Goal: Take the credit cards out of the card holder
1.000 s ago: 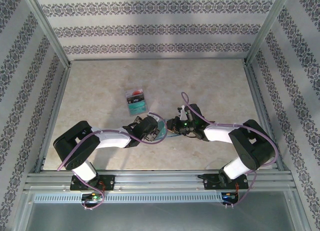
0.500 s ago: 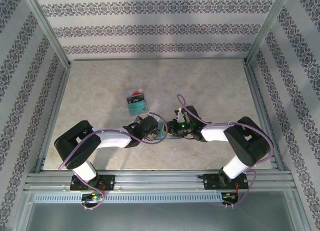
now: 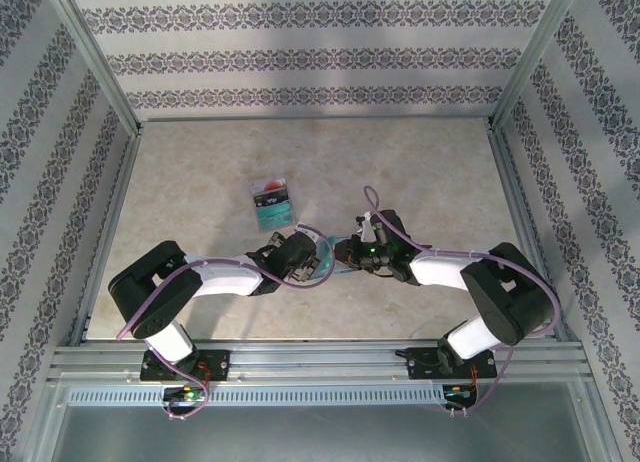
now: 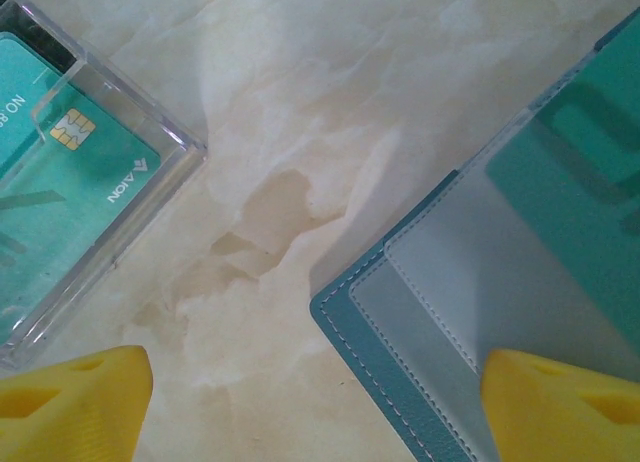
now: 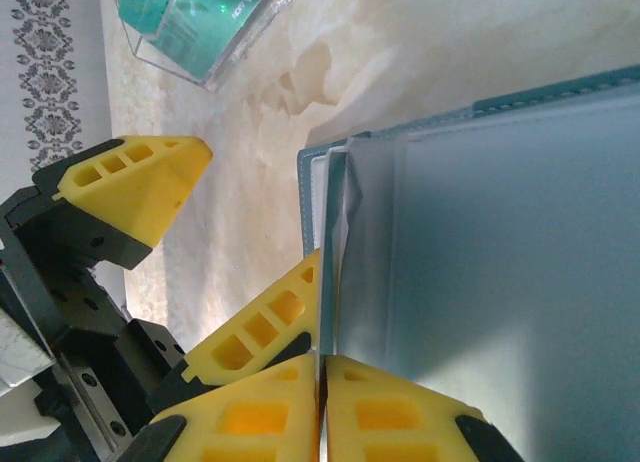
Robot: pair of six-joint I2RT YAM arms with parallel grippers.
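Just now the right gripper (image 5: 322, 382) has closed down: its pads are pressed together on a thin pale edge (image 5: 336, 222) at the card holder's (image 5: 500, 232) corner. Card or pocket lip, can't tell. Reads as the pull set up, nothing drawn out yet. Left gripper (image 4: 320, 392) unchanged, spread wide, gripping nothing. The holder's corner lies between its fingers, one finger (image 4: 560, 402) over the panel. A clear case (image 4: 150, 182) with a teal card sits beside the other finger.

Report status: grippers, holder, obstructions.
Left gripper open over corner of blue-grey soft bifold card holder. Right gripper shut at its edge; grip unclear. Clear plastic box not blocking.
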